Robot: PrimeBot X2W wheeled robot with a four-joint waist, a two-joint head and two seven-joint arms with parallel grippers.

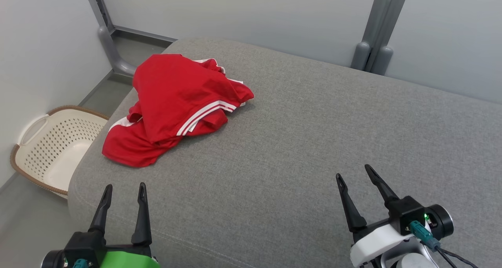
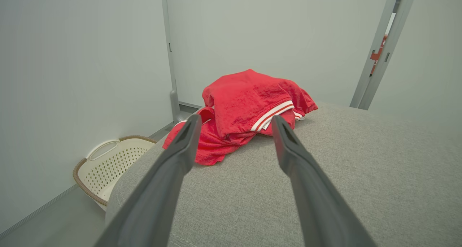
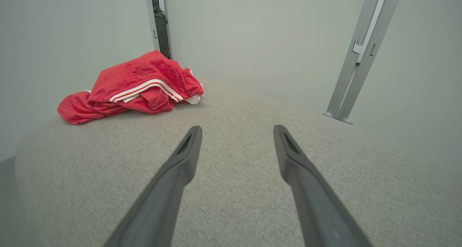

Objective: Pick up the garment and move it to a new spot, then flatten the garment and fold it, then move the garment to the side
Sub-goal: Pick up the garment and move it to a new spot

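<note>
From the head, a crumpled red garment with white stripes [image 1: 172, 103] lies in a soft, creased heap on the far left part of a grey woven-fabric padded surface [image 1: 298, 142]. Its lower edge reaches close to the rounded left side. The surface is broad, with rounded corners and a stitched seam along the near edge. The left pincer [image 1: 125, 185] sits at the near left and the right pincer [image 1: 353, 171] at the near right. Each has its two slim dark tapered prongs apart and nothing between them, and both are well apart from the garment. Below the left side stands a cream perforated plastic basket with a brown woven rim [image 1: 66, 138] on a grey floor [image 1: 23, 221]. Pale smooth wall panels [image 1: 235, 13] are joined by grey metal posts [image 1: 376, 37].

In the left wrist view, the matte grey fingers [image 2: 173, 167] spread wide over the fabric. The garment is heaped beyond their tips, its cloth showing a fine crinkled texture, and the basket is low at the left.

In the right wrist view, that pincer's fingers [image 3: 306, 189] are also parted above bare weave. The garment lies far off at the upper left, near the corner of the surface.
</note>
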